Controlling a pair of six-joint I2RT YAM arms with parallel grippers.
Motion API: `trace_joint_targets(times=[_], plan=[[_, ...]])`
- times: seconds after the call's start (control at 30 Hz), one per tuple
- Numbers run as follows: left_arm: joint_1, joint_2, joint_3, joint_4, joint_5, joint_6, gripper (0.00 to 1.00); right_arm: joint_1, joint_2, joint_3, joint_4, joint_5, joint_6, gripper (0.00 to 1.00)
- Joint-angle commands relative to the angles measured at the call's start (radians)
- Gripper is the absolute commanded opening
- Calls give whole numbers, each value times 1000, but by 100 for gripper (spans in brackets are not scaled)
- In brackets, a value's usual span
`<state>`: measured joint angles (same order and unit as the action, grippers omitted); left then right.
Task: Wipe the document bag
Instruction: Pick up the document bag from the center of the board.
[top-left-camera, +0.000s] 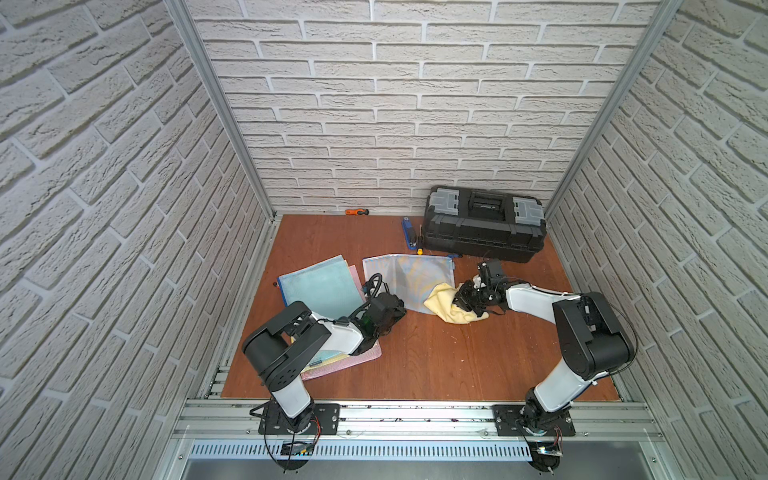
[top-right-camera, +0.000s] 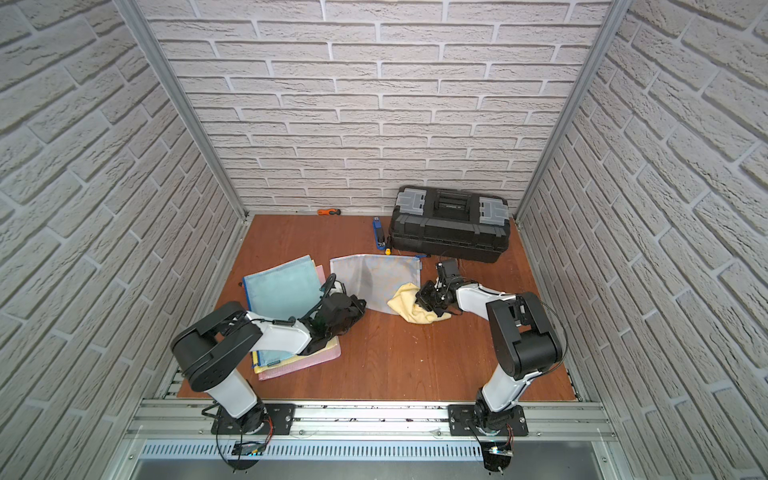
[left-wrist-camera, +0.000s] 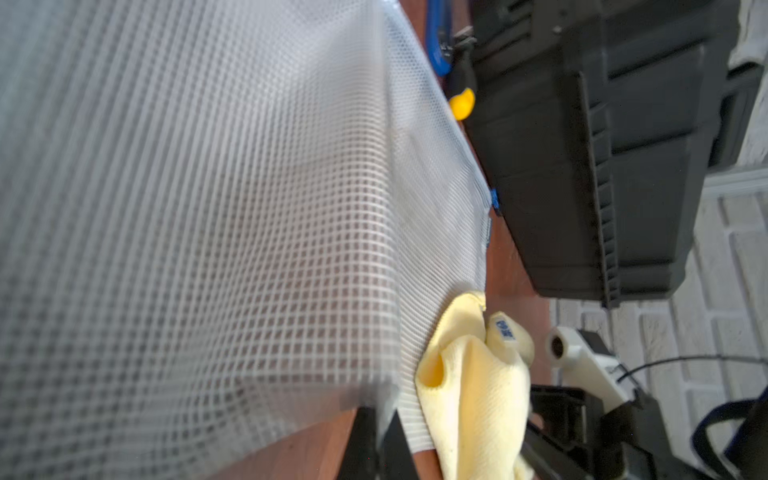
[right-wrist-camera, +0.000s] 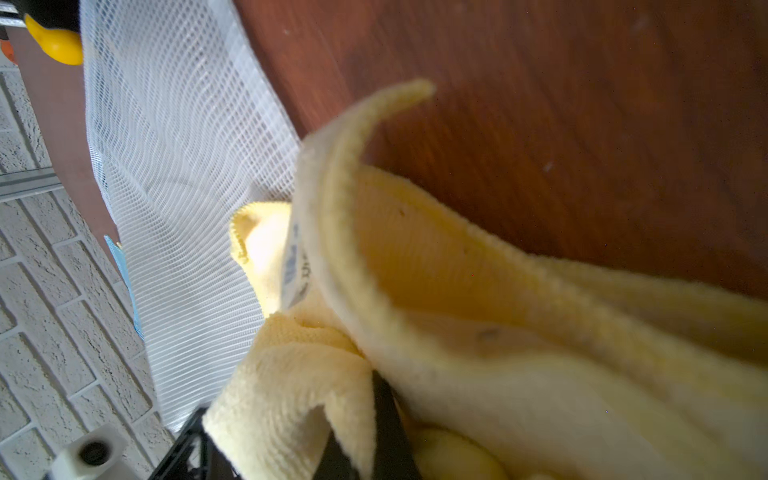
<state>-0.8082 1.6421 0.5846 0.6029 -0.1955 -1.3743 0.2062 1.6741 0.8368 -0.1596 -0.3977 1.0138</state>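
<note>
Your document bag (top-left-camera: 409, 276) lies, partly lifted into a fold at the left gripper, in the middle of the table (top-left-camera: 436, 357), in front of the toolbox (top-left-camera: 484, 224) and just beside the stack of other bags (top-left-camera: 320, 286). The left gripper (top-left-camera: 397, 311) sits at its near corner on the stack side, closed; in the left wrist view the mesh edge runs down between the dark fingers (left-wrist-camera: 362, 449), so read it as pinching the bag. The right gripper (top-left-camera: 463, 300) is clamped on the yellow cloth (top-left-camera: 440, 305), which overlaps the bag's other near corner.

To wipe well, hold the left pinch low and steady so that the bag stays anchored; press the bunched cloth flat onto the mesh rather than dragging a loose fold; stroke away from the pinned corner so that the sheet pulls taut instead of rucking; steer clear of the toolbox on the far passes.

Several things you cannot confirm from here: in both top views the wrist body covers the left fingertips; the wrist view cuts them at the frame edge, so the depth of the pinch is unclear; the near mesh is blurred; whether the cloth presses on the bag or merely drapes over it is uncertain; no dirt can be made out on the bag.
</note>
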Motion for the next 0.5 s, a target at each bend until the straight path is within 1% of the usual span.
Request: trace_joint_targets(times=[0.0, 0.1, 0.17, 0.2, 0.27, 0.37, 0.43, 0.47], plan=[[2, -39, 40, -107, -24, 90, 0, 6, -32, 24, -34, 18, -30, 2], [5, -35, 81, -138, 18, 132, 0, 6, -57, 26, -44, 5, -38, 3], [10, -38, 122, -189, 56, 167, 0, 6, -90, 32, -71, 4, -50, 6], [14, -43, 150, -229, 77, 194, 0, 6, -111, 43, -106, 8, -67, 10], [27, -60, 221, -347, 107, 263, 0, 6, -155, 72, -179, 20, -103, 15], [69, -90, 359, -604, 109, 406, 0, 6, -242, 101, -273, 64, -132, 16], [126, -101, 439, -765, 112, 485, 0, 6, -301, 104, -295, 73, -130, 16], [159, -105, 463, -810, 130, 512, 0, 6, -318, 107, -302, 73, -131, 16]])
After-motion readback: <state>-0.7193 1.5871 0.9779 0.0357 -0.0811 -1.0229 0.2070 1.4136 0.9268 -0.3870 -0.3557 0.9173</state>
